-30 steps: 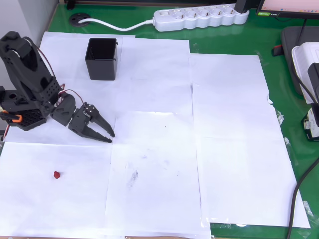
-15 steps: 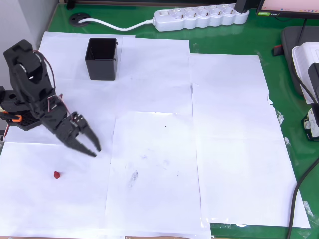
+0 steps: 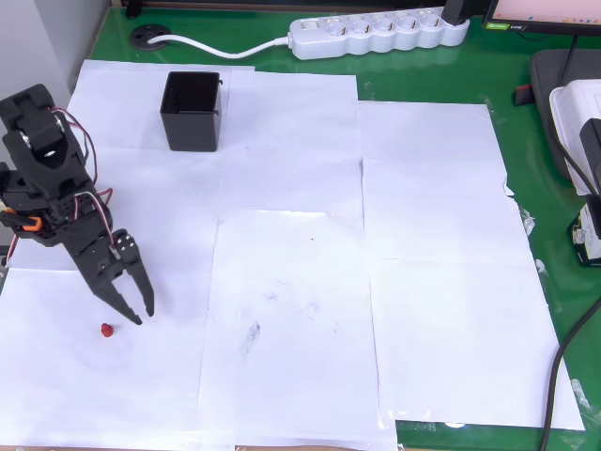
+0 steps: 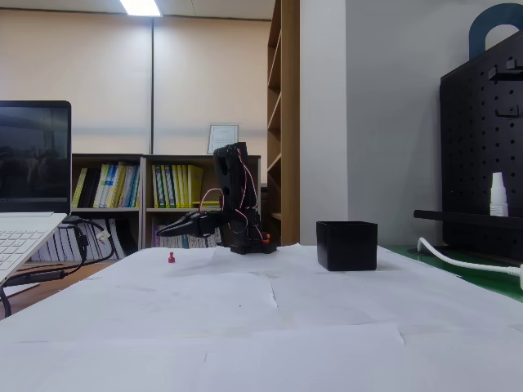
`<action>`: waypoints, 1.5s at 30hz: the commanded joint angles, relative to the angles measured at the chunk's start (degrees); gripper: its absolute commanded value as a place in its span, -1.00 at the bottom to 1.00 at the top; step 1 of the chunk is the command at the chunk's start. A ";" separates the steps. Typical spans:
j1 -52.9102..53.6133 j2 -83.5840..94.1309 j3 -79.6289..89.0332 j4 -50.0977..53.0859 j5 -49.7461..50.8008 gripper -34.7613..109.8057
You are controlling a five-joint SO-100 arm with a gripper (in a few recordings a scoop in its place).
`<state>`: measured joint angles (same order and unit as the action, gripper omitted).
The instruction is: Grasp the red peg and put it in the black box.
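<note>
The red peg (image 3: 107, 330) is a tiny dark-red stub on the white paper at the lower left of the overhead view. In the fixed view the red peg (image 4: 172, 258) stands left of the arm. My gripper (image 3: 143, 317) points down-right, with its tips just right of the peg and slightly above it in the picture. The jaws stand a little apart with nothing between them. In the fixed view my gripper (image 4: 166, 232) hangs above the peg. The black box (image 3: 192, 111) stands upright at the upper left, far from the gripper, and the black box (image 4: 347, 245) is right of the arm.
White paper sheets (image 3: 310, 282) cover the green mat. A white power strip (image 3: 376, 33) with its cable lies along the back edge. A white device (image 3: 577, 122) and cables sit at the right edge. A laptop (image 4: 29, 220) stands at the left.
The arm has swung from pointing right toward the lower left. The gripper has travelled down and left, and its tips have closed in on the red peg. Peg and box have not moved.
</note>
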<state>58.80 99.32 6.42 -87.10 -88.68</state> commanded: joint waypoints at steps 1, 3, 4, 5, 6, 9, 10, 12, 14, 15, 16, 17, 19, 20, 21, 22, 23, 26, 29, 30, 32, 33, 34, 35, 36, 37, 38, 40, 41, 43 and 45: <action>2.46 2.99 2.72 -3.43 -2.20 -0.52; 2.99 3.87 2.99 -3.52 -2.11 -0.52; 3.08 3.87 2.99 -3.34 -1.85 -0.52; 3.16 3.87 2.99 -3.16 -1.76 -0.52; 3.52 4.04 3.08 -3.25 -1.93 -0.52; 4.66 4.92 3.25 -3.52 -2.46 -0.52; 5.10 5.54 3.43 -3.52 -3.08 -0.52; 5.98 6.50 3.69 -3.69 -4.48 -0.52; 6.50 6.86 3.78 -3.52 -5.98 -0.52; 6.59 6.94 3.87 -3.16 -6.50 -0.52; 6.50 7.03 3.87 -2.90 -6.50 -0.52; 6.42 7.21 3.87 -2.55 -6.50 -0.52; 6.24 7.73 4.04 -1.23 -6.59 -0.51; 6.24 8.09 4.13 -0.88 -6.50 -0.50; 6.33 8.44 4.22 -0.70 -6.50 -0.46; 6.42 8.79 4.31 -0.70 -6.42 -0.45; 6.50 8.96 4.39 -0.62 -6.33 -0.45; 6.86 9.67 4.57 -0.26 -6.06 -0.45; 6.94 10.02 4.66 1.14 -7.03 -0.36; 6.94 10.11 4.66 1.41 -7.21 -0.34; 7.38 10.63 4.83 2.29 -8.88 -0.29; 7.65 10.81 4.92 2.29 -9.05 -0.26; 8.00 11.16 5.01 2.20 -9.58 -0.24; 8.35 11.43 5.10 2.20 -9.67 -0.23; 8.70 11.69 5.19 2.20 -9.58 -0.23; 9.23 11.95 5.27 2.20 -9.76 -0.23; 9.76 12.13 5.27 2.11 -9.93 -0.23; 10.63 12.92 5.54 2.11 -10.55 -0.23; 10.99 13.18 5.62 2.20 -10.55 -0.23; 11.60 13.54 5.71 3.16 -11.51 -0.22; 12.04 14.06 5.89 3.87 -11.43 -0.22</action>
<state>69.35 112.59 10.99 -83.23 -99.32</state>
